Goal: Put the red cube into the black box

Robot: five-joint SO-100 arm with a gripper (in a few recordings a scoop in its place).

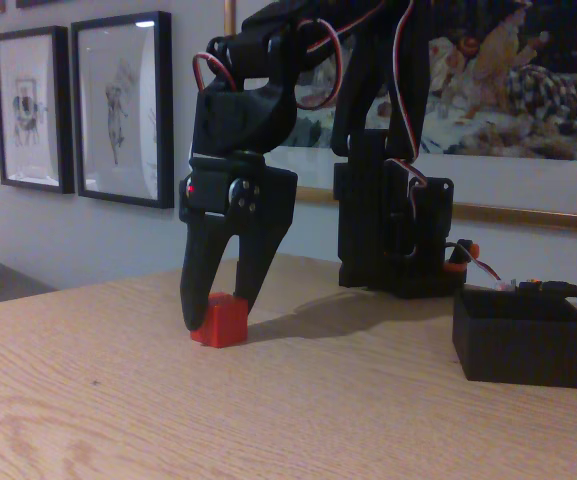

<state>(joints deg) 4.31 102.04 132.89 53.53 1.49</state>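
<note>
Fixed view, low and level with the tabletop (298, 410), a pale wood-grain surface; the black arm (298, 60) rises from its base block (393, 230) at centre right, folds over at the top of the frame and descends on the left, so that the wrist section points straight down; red and white wires (318, 70) loop along the upper links. The tool (220, 305) hangs vertically with its tips at or just above the tabletop; its two fingers (196, 285) taper downward and stand slightly apart, one on either side of the red cube (220, 320); the left finger lies against the cube's left face, the right finger comes down at the cube's upper right edge; whether both press firmly on it cannot be told from this angle. The red cube rests on the tabletop, left of centre, its lower edges in contact with the wood; it is not lifted. The black box (523, 338) stands on the tabletop at right, well apart from the cube, open top upward, in front and to the right of the base block; its interior is hidden from this low viewpoint. A small orange-red part (455, 255) sits at the base block's right side, with cables (558, 290) running off behind the box. Framed pictures (123, 105) hang on the wall behind.
</note>
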